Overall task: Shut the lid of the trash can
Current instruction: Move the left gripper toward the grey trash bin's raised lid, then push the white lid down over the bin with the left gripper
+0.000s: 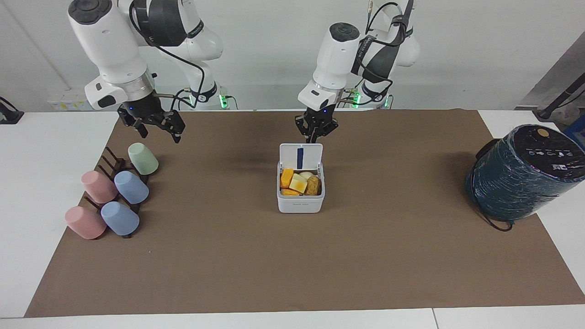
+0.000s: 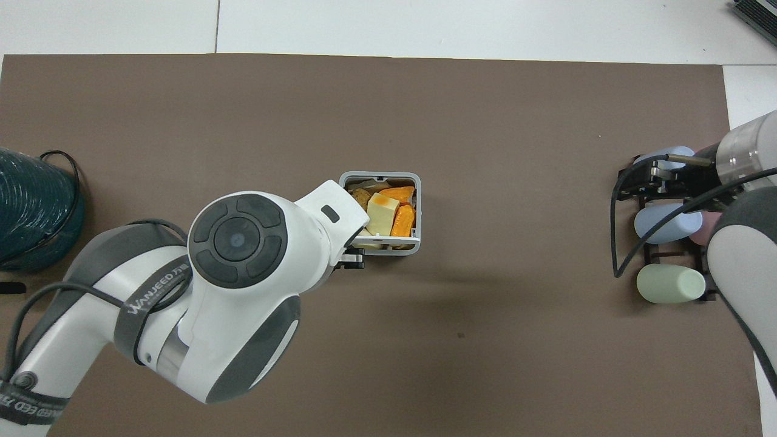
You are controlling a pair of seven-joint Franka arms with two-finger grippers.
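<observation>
The small white trash can (image 1: 300, 202) stands in the middle of the brown mat and also shows in the overhead view (image 2: 417, 200). It holds orange, yellow and brown food pieces. Its lid (image 1: 308, 156) stands upright on the side nearer to the robots, with the dark blue strip facing the can; from overhead it shows edge-on (image 2: 388, 240). My left gripper (image 1: 315, 133) hangs over the mat right at the lid's top edge, slightly above it. It also shows in the overhead view (image 2: 353, 260). My right gripper (image 1: 155, 129) waits, open and empty, over the cup rack.
A dark rack (image 1: 112, 161) with pink, blue and green cups (image 1: 142, 158) lies at the right arm's end of the mat. A large dark teal wrapped cylinder (image 1: 521, 176) with a black top stands at the left arm's end.
</observation>
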